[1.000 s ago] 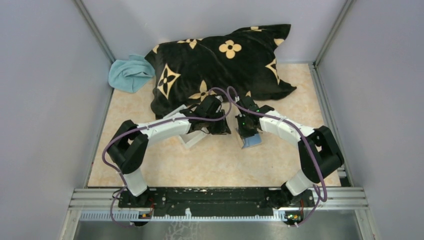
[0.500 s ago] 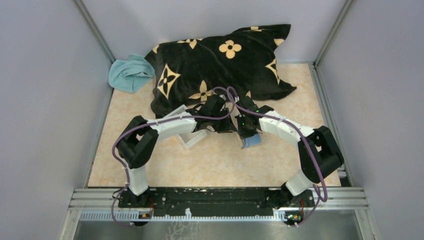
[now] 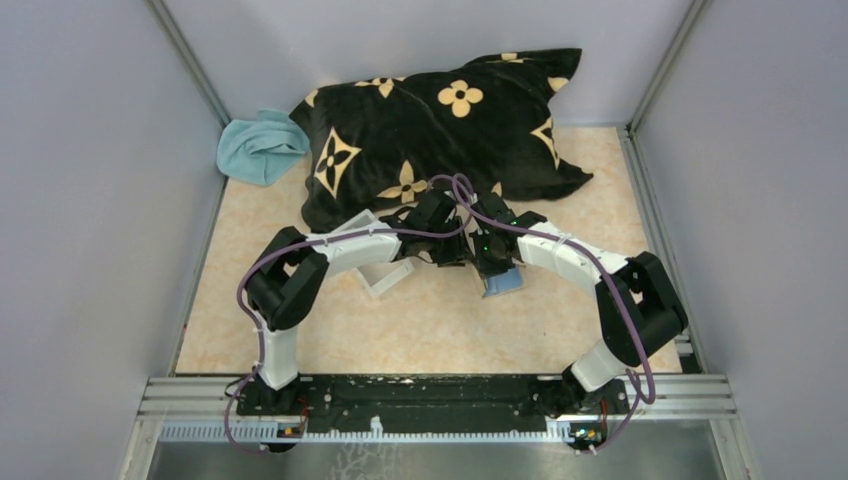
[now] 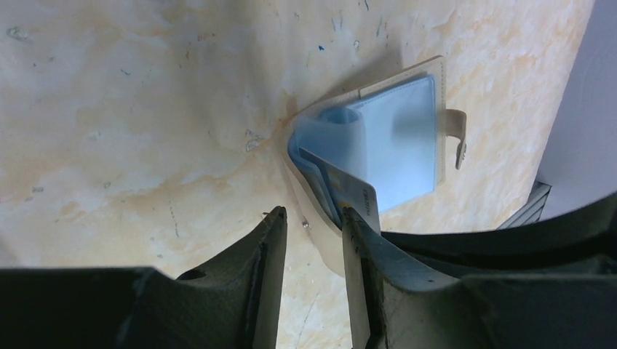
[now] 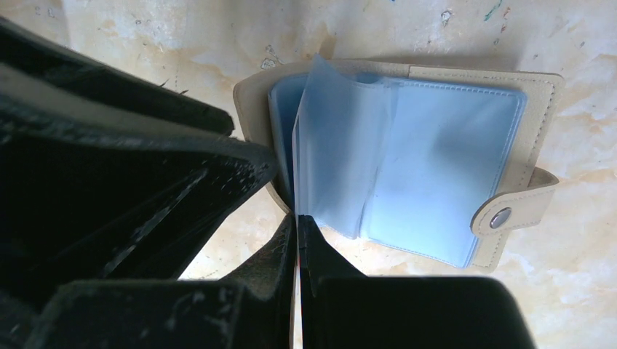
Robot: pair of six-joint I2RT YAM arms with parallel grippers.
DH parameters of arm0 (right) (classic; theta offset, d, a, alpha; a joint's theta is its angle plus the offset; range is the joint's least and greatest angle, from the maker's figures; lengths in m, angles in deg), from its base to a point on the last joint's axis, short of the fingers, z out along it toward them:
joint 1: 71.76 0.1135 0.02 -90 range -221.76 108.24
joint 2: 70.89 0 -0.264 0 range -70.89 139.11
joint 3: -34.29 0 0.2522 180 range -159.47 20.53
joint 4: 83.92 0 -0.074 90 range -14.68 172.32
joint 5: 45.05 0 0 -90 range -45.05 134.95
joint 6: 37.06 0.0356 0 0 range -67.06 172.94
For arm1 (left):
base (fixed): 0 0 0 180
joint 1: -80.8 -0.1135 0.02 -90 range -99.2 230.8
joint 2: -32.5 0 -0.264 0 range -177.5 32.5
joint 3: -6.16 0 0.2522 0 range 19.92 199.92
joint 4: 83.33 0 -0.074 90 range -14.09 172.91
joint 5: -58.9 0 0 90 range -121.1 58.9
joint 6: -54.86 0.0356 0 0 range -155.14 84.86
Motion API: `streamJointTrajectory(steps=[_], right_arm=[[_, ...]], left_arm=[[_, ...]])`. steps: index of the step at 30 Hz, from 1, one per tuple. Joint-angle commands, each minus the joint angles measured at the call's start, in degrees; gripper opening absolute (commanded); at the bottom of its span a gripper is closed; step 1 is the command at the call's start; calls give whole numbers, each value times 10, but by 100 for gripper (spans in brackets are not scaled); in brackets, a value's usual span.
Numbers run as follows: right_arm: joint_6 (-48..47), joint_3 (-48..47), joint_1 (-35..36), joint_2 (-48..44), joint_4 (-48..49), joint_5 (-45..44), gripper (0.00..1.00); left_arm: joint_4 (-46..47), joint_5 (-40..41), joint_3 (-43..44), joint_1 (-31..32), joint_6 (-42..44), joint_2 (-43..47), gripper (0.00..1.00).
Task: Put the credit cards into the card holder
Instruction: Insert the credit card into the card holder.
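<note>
**Card pinched at the open holder, mid-table**

Both arms stretch from the near rail and meet over the middle of the tan table [image 3: 450,335]. R gripper [image 5: 298,227]: fingers pressed together, pinching a credit card [image 4: 356,198] seen edge-on from its own wrist cam. The card stands among the blue sleeves of the card holder [image 5: 451,131], small print showing.

The holder lies open on the table approx. at centre, tab [image 5: 520,200] w/ snap stud [image 5: 500,217] hanging off its outer edge.

L gripper [image 4: 313,218] sits just beside the holder, fingers spread, nothing clamped. The holder's tan cover edge runs by one finger [image 4: 358,251] — touching or not, can't tell.

Behind the L arm is a clear tray [image 3: 383,280], partly hidden under the forearm. Farther back a black pillow [image 3: 440,130] w/ tan flower prints lies against the rear wall — a light blue cloth [image 3: 255,150] is bunched at its left end.
</note>
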Motion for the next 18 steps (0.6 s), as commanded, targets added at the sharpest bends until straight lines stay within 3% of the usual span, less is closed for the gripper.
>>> streamJointTrajectory(steps=[1, 18], right_arm=[[3, -5, 9, -2, -2, -3, 0], [2, 1, 10, -4, 0, 2, 0]], left_arm=[[-17, 9, 34, 1, 7, -22, 41], [-58, 39, 82, 12, 35, -77, 41]])
